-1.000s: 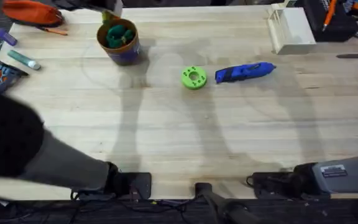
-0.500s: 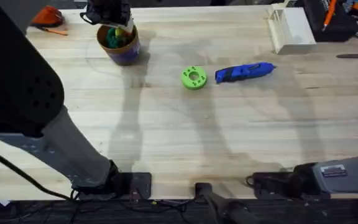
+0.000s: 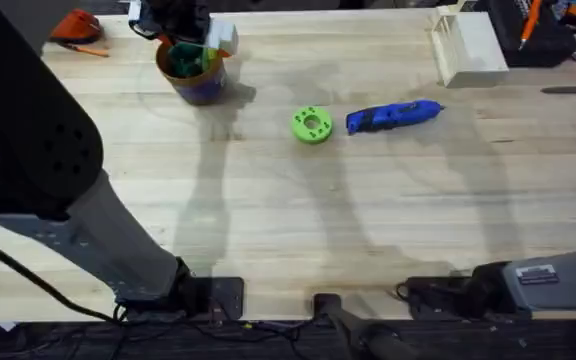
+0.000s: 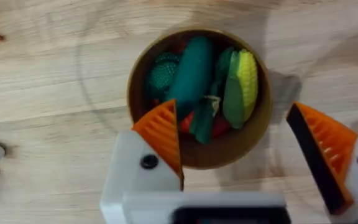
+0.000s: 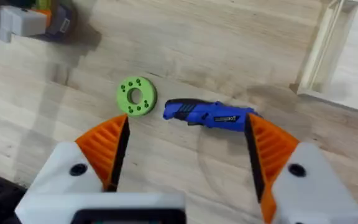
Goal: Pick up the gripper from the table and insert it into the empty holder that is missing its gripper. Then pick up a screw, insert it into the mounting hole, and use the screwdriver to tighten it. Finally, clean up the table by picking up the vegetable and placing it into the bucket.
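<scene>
I see pale wood table [image 3: 268, 230]; bucket [image 3: 194, 72] at far left holds the vegetable [image 4: 246, 78]. Left gripper [image 4: 235, 155] above it, wide open, empty. Right gripper [image 5: 185, 155] wide open, empty. Screwdriver [image 3: 393, 115] right of bucket, beyond green dish [image 3: 312, 125].

Pale matt wood table [image 3: 268, 230], glossy plastic screwdriver [image 3: 393, 115]

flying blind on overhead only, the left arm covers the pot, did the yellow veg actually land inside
Observer: Yes. In the left wrist view the vegetable lies inside the bucket, against its rim.
Operator: is the left gripper still holding anything
Observer: No. The left gripper is open and empty above the bucket.
Operator: what else is in there
Observer: Green toys and something red beneath them.
</scene>
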`<control>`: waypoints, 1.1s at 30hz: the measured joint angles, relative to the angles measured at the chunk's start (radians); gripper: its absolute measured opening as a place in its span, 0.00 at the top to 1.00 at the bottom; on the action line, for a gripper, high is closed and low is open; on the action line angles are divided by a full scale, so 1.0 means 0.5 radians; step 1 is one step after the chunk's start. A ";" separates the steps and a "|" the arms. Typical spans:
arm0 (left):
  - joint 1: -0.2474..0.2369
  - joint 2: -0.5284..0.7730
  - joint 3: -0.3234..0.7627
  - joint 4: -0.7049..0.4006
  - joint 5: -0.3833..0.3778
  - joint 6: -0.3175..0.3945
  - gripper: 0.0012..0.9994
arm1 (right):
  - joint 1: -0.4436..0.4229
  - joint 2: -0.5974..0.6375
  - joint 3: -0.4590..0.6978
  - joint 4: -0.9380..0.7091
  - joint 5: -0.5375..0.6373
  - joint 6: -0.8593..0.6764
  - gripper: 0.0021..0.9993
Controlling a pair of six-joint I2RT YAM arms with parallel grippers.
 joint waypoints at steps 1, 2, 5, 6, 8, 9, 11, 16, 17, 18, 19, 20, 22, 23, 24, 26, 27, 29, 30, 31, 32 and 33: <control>0.000 0.000 0.000 0.000 -0.001 0.000 0.01 | 0.000 0.000 0.000 0.000 0.001 0.000 0.01; 0.000 0.000 0.000 0.000 0.000 0.000 0.01 | 0.000 0.000 0.000 0.000 0.001 0.000 0.01; -0.001 0.000 0.000 -0.002 0.000 0.000 0.01 | 0.000 0.000 0.000 0.000 0.001 0.000 0.01; -0.001 0.000 0.000 -0.004 0.000 0.000 0.01 | 0.000 0.000 0.000 0.000 0.000 0.000 0.01; -0.001 -0.005 0.000 -0.026 0.000 0.000 0.01 | 0.000 0.000 0.000 0.000 0.001 0.000 0.01; -0.001 -0.014 0.001 -0.040 0.000 0.000 0.01 | 0.000 0.000 0.000 0.000 0.001 0.000 0.01; -0.001 -0.047 0.001 -0.069 0.000 0.000 0.01 | 0.000 0.000 0.000 0.000 0.000 0.000 0.01; -0.002 -0.258 0.001 -0.171 0.000 -0.001 0.01 | 0.000 0.000 0.000 -0.001 0.000 0.000 0.01; -0.002 -0.318 0.001 -0.201 0.000 0.000 0.01 | 0.000 0.000 0.000 -0.007 0.000 0.000 0.01; -0.002 -0.372 0.003 -0.233 0.000 0.000 0.01 | 0.000 0.000 0.000 -0.029 0.000 0.000 0.01; -0.002 -0.423 0.005 -0.259 -0.001 0.000 0.01 | -0.001 0.000 0.000 -0.054 0.001 0.000 0.01; -0.002 -0.479 0.012 -0.295 -0.001 -0.001 0.01 | 0.000 0.000 0.000 -0.080 0.000 0.000 0.01; -0.002 -0.566 0.026 -0.360 -0.001 0.000 0.01 | 0.000 0.000 0.000 -0.117 0.000 0.000 0.01; -0.002 -0.606 0.031 -0.389 -0.001 0.000 0.01 | -0.001 -0.001 0.000 -0.129 0.000 0.000 0.01; -0.002 -0.638 0.032 -0.410 0.000 0.000 0.01 | 0.000 -0.006 -0.001 -0.133 0.000 0.000 0.01; -0.002 -0.692 0.033 -0.440 -0.001 0.000 0.01 | -0.001 -0.037 -0.006 -0.130 0.001 -0.001 0.01; -0.002 -0.715 0.033 -0.452 0.000 -0.001 0.01 | -0.001 -0.065 -0.010 -0.129 0.001 -0.002 0.01; -0.002 -0.760 0.029 -0.467 -0.001 -0.005 0.01 | -0.001 -0.147 -0.014 -0.130 0.001 -0.002 0.01; -0.002 -0.783 0.020 -0.466 0.000 -0.009 0.01 | -0.001 -0.202 -0.014 -0.131 0.001 -0.002 0.01; -0.002 -0.812 0.001 -0.460 0.000 -0.016 0.01 | -0.002 -0.262 -0.014 -0.134 0.001 -0.002 0.01; -0.002 -0.848 -0.031 -0.450 -0.001 -0.018 0.01 | -0.004 -0.325 -0.014 -0.141 0.001 -0.002 0.01; -0.002 -0.892 -0.079 -0.436 -0.001 -0.025 0.01 | -0.008 -0.393 -0.014 -0.153 0.001 -0.002 0.01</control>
